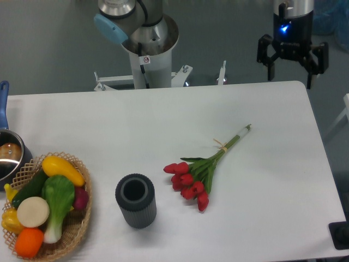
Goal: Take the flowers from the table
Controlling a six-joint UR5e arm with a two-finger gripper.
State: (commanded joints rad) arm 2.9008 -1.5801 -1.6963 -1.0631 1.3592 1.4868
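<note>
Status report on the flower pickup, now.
Gripper open, empty, high beyond the table's far right edge. Flowers flat on table, untouched, blooms toward the dark cylinder. Nothing blocking the stems.

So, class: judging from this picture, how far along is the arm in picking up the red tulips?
Nothing looks done yet: the bunch of red tulips with green stems lies flat on the white rectangular table. Nothing is in hand: the black two-finger gripper hangs open and empty beyond the far right edge. Left: reach the flowers, grasp and lift.
</note>
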